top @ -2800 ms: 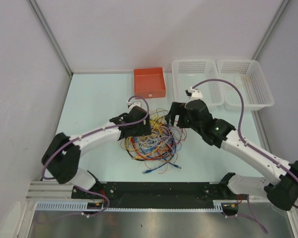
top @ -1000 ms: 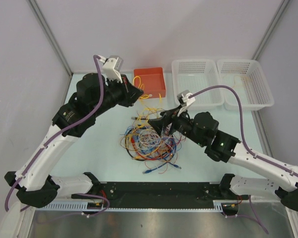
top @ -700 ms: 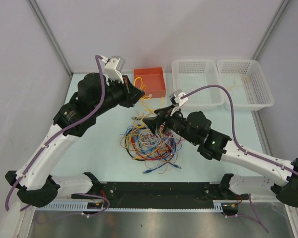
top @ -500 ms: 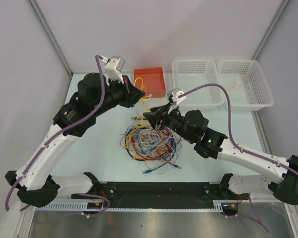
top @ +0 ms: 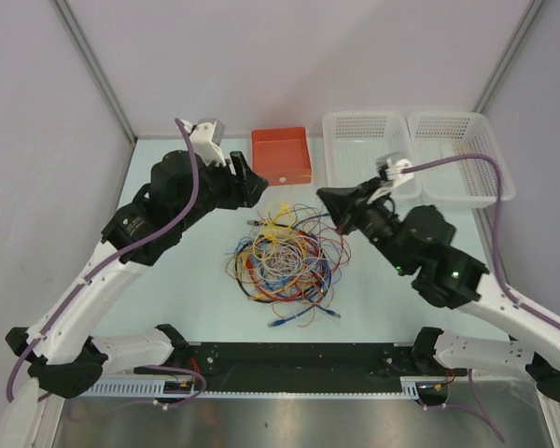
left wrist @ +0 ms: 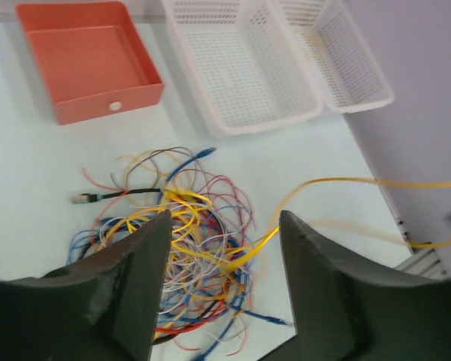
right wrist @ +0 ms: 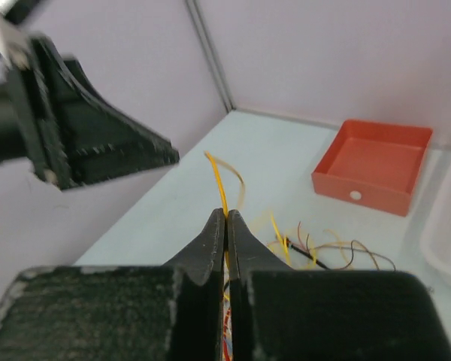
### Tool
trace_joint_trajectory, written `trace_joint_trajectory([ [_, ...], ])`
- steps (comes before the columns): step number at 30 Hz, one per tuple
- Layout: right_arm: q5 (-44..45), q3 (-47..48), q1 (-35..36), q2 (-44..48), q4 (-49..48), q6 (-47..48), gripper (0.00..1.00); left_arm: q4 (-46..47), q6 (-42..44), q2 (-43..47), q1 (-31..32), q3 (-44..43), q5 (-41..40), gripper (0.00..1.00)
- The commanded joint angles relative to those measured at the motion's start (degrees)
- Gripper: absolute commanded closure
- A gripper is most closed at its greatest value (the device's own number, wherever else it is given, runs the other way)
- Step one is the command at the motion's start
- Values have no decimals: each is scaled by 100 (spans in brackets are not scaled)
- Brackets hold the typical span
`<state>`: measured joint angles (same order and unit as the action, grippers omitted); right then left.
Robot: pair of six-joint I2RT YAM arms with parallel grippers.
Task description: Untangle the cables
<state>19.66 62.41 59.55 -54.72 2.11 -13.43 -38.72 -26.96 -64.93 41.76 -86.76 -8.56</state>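
Observation:
The cables (top: 285,257) lie in a tangled heap of red, orange, yellow, blue, white and black loops at mid-table, also seen in the left wrist view (left wrist: 173,226). My right gripper (right wrist: 225,214) is shut on a yellow cable (right wrist: 219,184) whose end sticks up past the fingertips. From above, it (top: 323,195) hovers at the heap's far right edge. That yellow cable (left wrist: 346,181) stretches rightward out of the heap. My left gripper (left wrist: 224,218) hangs open high above the heap with nothing between its fingers, near the red box from above (top: 259,183).
A red box (top: 281,154) stands at the back centre. Two white mesh baskets (top: 369,154) (top: 462,157) sit to its right. A black plug-ended cable (left wrist: 113,196) sticks out of the heap's left side. Blue plug ends (top: 303,317) trail toward the near edge.
My left gripper has opened and let go of the yellow cable. My right gripper has closed on that cable and risen high above the heap's right edge.

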Motion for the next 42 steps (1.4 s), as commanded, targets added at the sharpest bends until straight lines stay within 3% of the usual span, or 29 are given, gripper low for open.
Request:
trace_joint_trajectory([
  [1,635,789,4,585,1017,34,100,127,-213,287,-36,361,-515,20],
  [4,697,1131,4,699,1413,-27,100,180,-310,384,-36,598,-594,4],
  [5,697,1202,4,708,1476,-45,100,198,-310,410,-36,695,-586,3],
  [15,864,2011,4,550,1784,121,100,1463,-257,955,-36,1899,187,4],
  [22,2217,2855,-189,59,1907,842,100,1683,-608,894,-36,2541,460,5],
  [25,2139,3154,-977,-319,1977,694,100,1491,-898,867,-1,2795,277,9],
  [27,1484,3311,-1592,-617,2258,91,100,1525,-1073,1008,17,2971,205,9],
  [28,1271,3321,-2309,-706,2320,-96,100,1569,-1109,1095,17,3172,223,9],
  [31,567,3321,-3559,-1101,2399,-746,100,1710,-1215,1359,17,3481,275,9],
  [37,434,3610,-4608,-1969,1556,-1310,100,1657,-1347,1693,25,3815,249,9],
  [42,476,4954,-5338,-2964,1424,-1637,100,1754,-1408,1729,17,4088,433,9],
])
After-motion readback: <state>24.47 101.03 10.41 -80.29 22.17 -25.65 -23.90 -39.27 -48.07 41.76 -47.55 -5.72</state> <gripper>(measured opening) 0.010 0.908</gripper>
